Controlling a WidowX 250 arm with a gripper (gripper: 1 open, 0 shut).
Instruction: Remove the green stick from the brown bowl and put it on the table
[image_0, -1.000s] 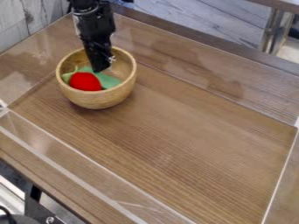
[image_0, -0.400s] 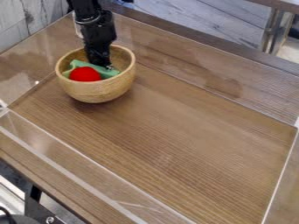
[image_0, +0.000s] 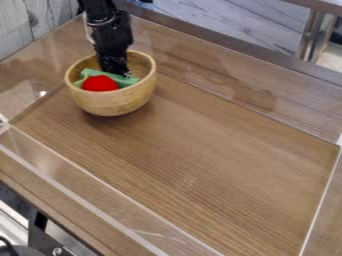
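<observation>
**Gripper (image_0: 118, 72) shut, down inside the brown bowl (image_0: 115, 108)**

Hangs from a black arm (image_0: 102, 22) at the far left of the scene, pointing straight down past the bowl's rim. Fingers drawn together, tips low in the bowl and right at the green stick (image_0: 90, 74). Cannot tell whether pinched on the stick or merely closed against it, since the tips hide the contact. No sign of the stick raised above the rim: lies within the bowl's walls, across the far side, with light green showing on both sides of the fingers. Sits touching or just beside a red ball (image_0: 96, 86), which fills the near left part of the bowl. Bowl upright on the table (image_0: 214, 150), towards the far left corner, near the clear plastic wall (image_0: 30, 58) on that side but apart from it. Brown wood grain across the tabletop, with low clear walls along its edges.
</observation>
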